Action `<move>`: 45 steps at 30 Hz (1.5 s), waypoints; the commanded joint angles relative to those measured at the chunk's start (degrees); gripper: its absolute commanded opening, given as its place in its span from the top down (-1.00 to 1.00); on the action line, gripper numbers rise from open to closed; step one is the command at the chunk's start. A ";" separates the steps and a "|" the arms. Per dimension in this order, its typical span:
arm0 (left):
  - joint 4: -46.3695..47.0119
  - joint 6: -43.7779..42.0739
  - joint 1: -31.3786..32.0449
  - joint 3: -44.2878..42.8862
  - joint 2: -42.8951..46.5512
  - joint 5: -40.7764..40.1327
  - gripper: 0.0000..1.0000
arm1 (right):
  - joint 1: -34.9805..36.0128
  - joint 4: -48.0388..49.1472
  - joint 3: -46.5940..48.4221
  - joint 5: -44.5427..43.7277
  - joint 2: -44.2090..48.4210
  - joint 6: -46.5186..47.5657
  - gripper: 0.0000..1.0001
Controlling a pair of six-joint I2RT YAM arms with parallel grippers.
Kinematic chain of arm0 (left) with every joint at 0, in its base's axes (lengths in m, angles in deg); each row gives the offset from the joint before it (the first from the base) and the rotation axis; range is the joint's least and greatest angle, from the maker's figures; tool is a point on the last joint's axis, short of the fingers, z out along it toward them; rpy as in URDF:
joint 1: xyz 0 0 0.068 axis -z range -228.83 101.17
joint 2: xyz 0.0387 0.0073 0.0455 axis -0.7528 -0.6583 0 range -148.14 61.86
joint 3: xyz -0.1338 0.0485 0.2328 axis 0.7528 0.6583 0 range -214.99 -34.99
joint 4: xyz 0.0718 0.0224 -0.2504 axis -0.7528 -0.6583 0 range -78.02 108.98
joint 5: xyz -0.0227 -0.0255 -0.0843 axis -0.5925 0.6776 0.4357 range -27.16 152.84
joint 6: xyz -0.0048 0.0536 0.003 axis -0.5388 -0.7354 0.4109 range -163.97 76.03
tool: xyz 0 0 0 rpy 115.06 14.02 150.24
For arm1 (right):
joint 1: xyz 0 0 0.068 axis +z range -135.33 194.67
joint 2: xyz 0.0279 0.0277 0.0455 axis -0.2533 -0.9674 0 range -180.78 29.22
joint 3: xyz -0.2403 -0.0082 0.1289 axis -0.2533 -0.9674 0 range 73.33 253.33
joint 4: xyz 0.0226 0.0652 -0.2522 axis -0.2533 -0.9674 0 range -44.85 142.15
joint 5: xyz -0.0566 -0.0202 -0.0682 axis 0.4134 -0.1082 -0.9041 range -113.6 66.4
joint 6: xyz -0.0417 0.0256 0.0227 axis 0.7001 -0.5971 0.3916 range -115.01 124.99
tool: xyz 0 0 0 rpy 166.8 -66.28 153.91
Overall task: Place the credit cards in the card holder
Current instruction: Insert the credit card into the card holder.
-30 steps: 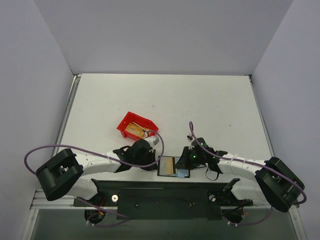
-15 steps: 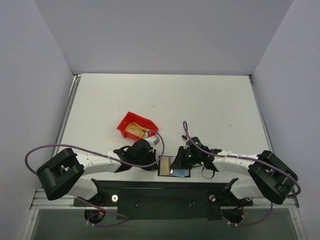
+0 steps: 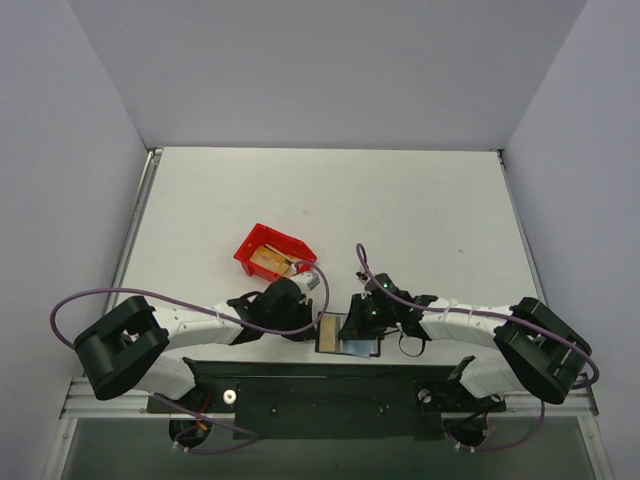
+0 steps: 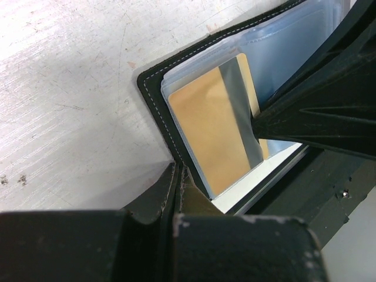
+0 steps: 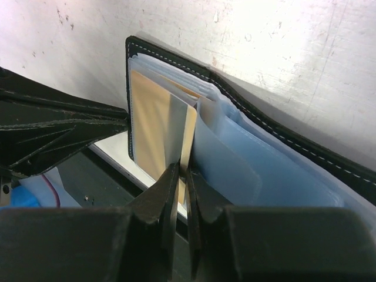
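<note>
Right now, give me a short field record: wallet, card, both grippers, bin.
wallet: open, pale blue sleeves up, at the table near edge, between the grippers
card: gold with grey stripe, on wallet's left half; whether inside a sleeve is unclear
right gripper: shut on card's edge
left gripper: shut, tips at wallet's black cover edge; whether it pinches it is unclear
bin: red, behind left gripper, holds gold cards
</note>
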 commanded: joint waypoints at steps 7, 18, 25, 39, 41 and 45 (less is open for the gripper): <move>1.31 -0.79 0.06 -0.67 -1.07 0.36 1.00 | 1.99 -8.13 2.94 -0.50 3.18 2.93 0.52; 1.66 -0.70 0.06 -0.40 -0.72 0.19 1.00 | 2.00 -14.29 4.61 -4.10 5.99 3.81 0.47; 1.75 -0.70 0.06 -0.49 -0.81 0.36 1.00 | 2.00 -16.75 5.14 -5.78 7.05 4.08 0.50; 2.36 -0.96 0.06 -0.67 -0.89 1.15 1.00 | 2.00 -13.14 4.17 -2.96 3.62 2.23 0.66; 2.36 -0.96 0.06 -0.93 -1.07 1.24 1.00 | 2.08 -14.37 4.53 -3.58 3.71 2.58 0.66; 2.36 -1.05 0.06 -1.37 -1.42 1.42 1.00 | 2.35 -16.05 4.88 -4.64 3.88 2.84 0.60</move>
